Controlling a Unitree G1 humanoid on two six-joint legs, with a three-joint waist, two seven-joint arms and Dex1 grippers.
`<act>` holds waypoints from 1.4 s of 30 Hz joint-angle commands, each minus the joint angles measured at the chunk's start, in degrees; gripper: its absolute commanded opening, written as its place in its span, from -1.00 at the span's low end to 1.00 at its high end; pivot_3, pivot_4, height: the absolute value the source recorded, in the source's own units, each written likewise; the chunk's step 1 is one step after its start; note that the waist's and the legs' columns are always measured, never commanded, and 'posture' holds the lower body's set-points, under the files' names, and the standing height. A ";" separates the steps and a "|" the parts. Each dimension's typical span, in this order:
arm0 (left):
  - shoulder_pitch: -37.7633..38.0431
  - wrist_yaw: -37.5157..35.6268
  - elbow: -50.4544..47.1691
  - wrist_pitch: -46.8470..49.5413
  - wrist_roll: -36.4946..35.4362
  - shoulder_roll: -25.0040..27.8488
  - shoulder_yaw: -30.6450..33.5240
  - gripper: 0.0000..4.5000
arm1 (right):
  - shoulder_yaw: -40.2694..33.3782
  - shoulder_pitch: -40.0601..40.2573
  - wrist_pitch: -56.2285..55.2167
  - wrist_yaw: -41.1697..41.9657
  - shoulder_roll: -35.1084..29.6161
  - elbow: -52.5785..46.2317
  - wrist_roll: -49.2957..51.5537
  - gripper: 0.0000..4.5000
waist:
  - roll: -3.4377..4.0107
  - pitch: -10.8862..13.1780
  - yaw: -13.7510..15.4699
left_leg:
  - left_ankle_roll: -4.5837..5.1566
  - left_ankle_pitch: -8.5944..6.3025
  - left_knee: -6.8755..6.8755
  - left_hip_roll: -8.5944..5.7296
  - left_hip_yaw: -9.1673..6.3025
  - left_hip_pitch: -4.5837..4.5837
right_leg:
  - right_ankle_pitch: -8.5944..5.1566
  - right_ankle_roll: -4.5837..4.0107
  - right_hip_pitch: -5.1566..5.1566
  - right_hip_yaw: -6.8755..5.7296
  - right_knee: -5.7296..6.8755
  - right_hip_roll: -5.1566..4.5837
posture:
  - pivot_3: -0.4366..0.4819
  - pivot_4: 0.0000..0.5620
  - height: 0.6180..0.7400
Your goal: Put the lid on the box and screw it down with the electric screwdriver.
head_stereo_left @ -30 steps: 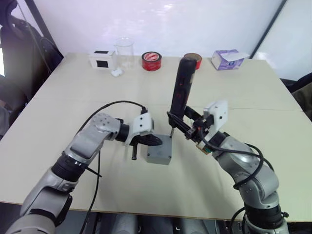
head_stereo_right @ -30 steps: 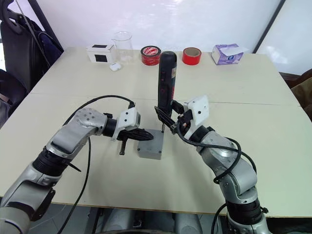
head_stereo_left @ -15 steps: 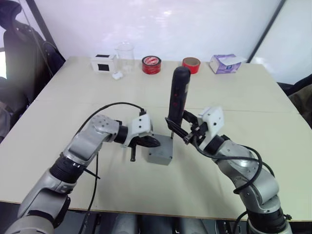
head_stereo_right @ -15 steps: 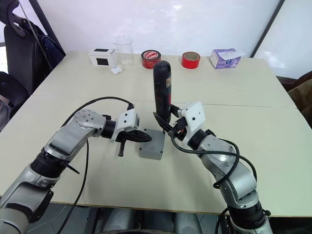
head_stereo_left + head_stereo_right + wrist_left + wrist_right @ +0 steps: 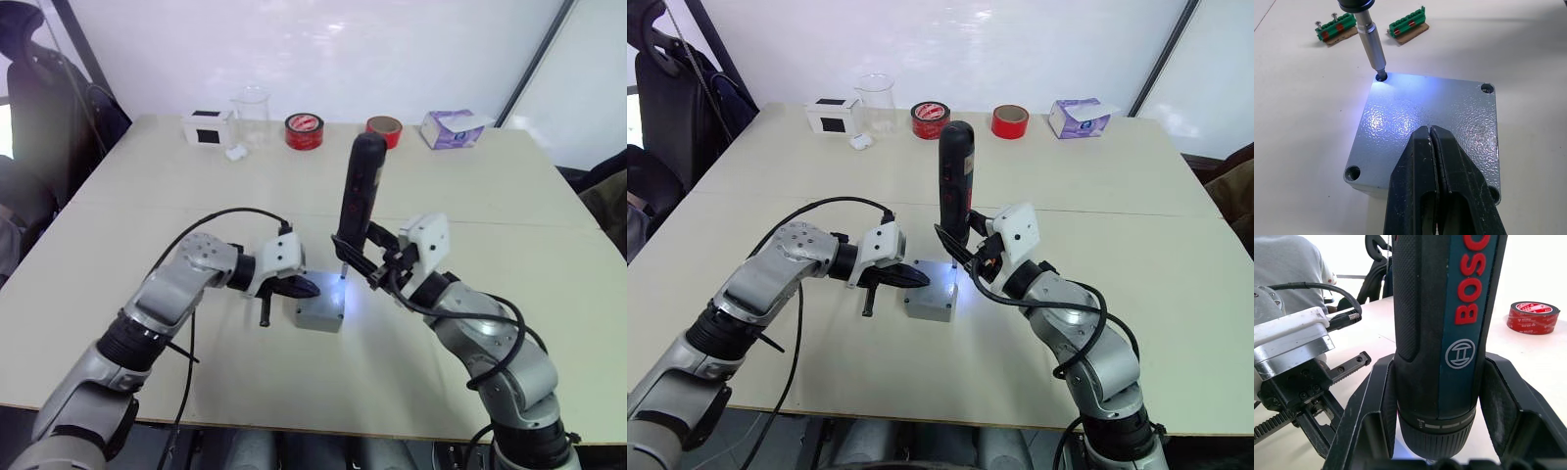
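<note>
The grey box (image 5: 318,315) stands mid-table with the lid (image 5: 1425,112) lying flat on it, holes showing at the lid's corners. My left gripper (image 5: 306,287) is shut, its joined fingertips (image 5: 1422,134) resting on the lid's face. My right gripper (image 5: 361,257) is shut on the electric screwdriver (image 5: 358,191), a black tool with red lettering held nearly upright. Its metal bit (image 5: 1371,46) sits in one corner hole of the lid, on the side away from my left gripper. A white-blue light glows on the lid around the bit.
Two green terminal blocks (image 5: 1336,30) lie on the table just past the box. Along the far edge stand a white box with black label (image 5: 208,125), a glass beaker (image 5: 251,108), two tape rolls (image 5: 305,128) and a purple tissue box (image 5: 453,128). A person in grey (image 5: 1288,269) sits beyond the table.
The screwdriver's light has come on and now glows on the lid's corner. The screwdriver has stood slightly more upright over the hole. My left gripper has stayed on the lid.
</note>
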 commanded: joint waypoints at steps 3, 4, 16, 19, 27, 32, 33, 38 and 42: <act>0.57 -0.27 -0.14 0.57 1.29 0.15 -1.62 -1.00 | 1.85 2.44 3.35 0.83 -0.45 2.06 0.23 -0.21 | 0.00 -0.01 0.00 | 0.00 0.00 -0.02 0.00 0.00 0.00 | 0.00 0.00 0.00 0.00 -0.05 0.00 | -0.05 -0.47 1.00; 0.54 -0.29 -0.16 0.60 1.32 0.14 -1.63 -1.00 | 1.88 2.44 3.31 0.85 -0.45 2.11 0.17 -0.21 | 0.00 -0.01 0.00 | 0.00 0.00 -0.02 0.01 0.00 0.00 | 0.00 0.00 0.00 0.00 -0.05 -0.01 | -0.05 -0.47 1.00; 1.91 1.14 1.31 6.43 -6.26 -1.93 5.82 -1.00 | -25.73 -19.69 17.63 -14.34 -1.53 2.47 26.58 -0.21 | 0.18 0.34 0.03 | -0.01 0.01 -0.07 0.10 0.02 -0.28 | 0.05 -0.04 -0.29 0.01 -0.05 -0.17 | -0.05 -0.47 1.00; 1.96 2.49 1.86 6.26 -6.44 -2.21 7.14 -1.00 | -35.36 -28.85 23.18 -17.93 -9.55 11.02 40.02 -0.21 | 0.30 0.43 0.31 | -0.05 0.06 0.10 0.05 0.01 -1.07 | 0.12 -0.06 -1.07 0.00 0.09 -0.21 | -0.05 -0.47 1.00; 1.44 11.99 -2.19 6.24 -9.51 -7.72 13.98 -1.00 | -32.77 -25.84 41.59 -15.03 -33.46 30.38 45.06 -0.21 | 0.23 0.43 0.09 | 0.21 -0.10 -0.45 -0.10 0.10 -1.11 | 0.22 0.20 -1.08 -0.02 -0.37 -0.13 | -0.05 -0.47 1.00; -0.72 3.43 -5.68 12.46 -14.98 -2.28 11.51 -1.00 | -24.89 -14.92 53.07 -6.96 -44.61 30.73 41.18 -0.21 | 0.54 0.59 0.16 | 0.15 -0.06 -0.50 -0.12 0.20 -1.18 | 0.20 0.24 -1.34 0.06 -0.30 -0.15 | -0.05 -0.47 1.00; 0.00 2.38 -7.06 11.26 -14.05 -0.91 10.13 -1.00 | -24.50 -12.72 54.33 -4.58 -46.23 30.24 41.34 -0.21 | 0.57 0.58 0.16 | 0.15 -0.05 -0.54 -0.14 0.16 -1.22 | 0.19 0.24 -1.37 0.06 -0.31 -0.11 | -0.05 -0.47 1.00; 2.01 -0.03 -13.44 10.10 -15.02 1.05 6.88 -1.00 | -22.86 -10.03 57.41 1.47 -48.18 35.60 40.37 -0.21 | 0.56 0.63 -0.81 | 0.13 -0.05 -0.53 -0.12 0.23 -1.13 | 0.17 0.30 -1.36 0.12 -0.29 -0.05 | -0.05 -0.47 1.00; 2.04 2.11 -15.09 11.34 -15.50 -0.32 6.78 -1.00 | -21.04 -11.25 57.33 2.97 -47.61 37.85 35.71 -0.21 | 0.57 0.62 -1.10 | 0.06 0.01 -0.45 -0.13 0.18 -1.09 | 0.06 0.09 -1.26 0.17 -0.30 -0.05 | -0.05 -0.47 1.00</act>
